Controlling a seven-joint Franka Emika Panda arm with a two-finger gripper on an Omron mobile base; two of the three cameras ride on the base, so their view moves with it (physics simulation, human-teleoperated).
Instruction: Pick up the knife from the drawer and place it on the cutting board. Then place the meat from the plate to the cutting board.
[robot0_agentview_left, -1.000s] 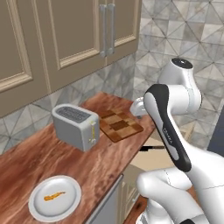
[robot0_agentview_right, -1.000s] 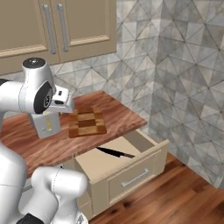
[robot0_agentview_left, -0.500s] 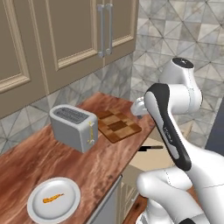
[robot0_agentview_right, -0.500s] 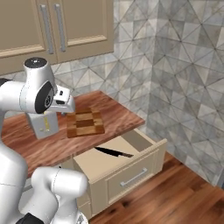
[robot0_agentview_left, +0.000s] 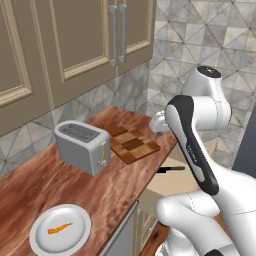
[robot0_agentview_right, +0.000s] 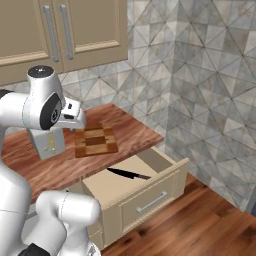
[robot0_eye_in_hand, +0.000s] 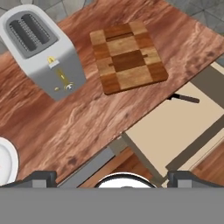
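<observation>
You are approaching the first step: the knife (robot0_agentview_right: 128, 174) is lying at centre frame in the open drawer (robot0_agentview_right: 150, 192), below the cutting board (robot0_agentview_right: 95, 141). The jaws are open. Next, lower onto its handle.

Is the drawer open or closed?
Open. The drawer is pulled out from under the counter, so its pale inside shows, with the black knife lying in it.
</observation>
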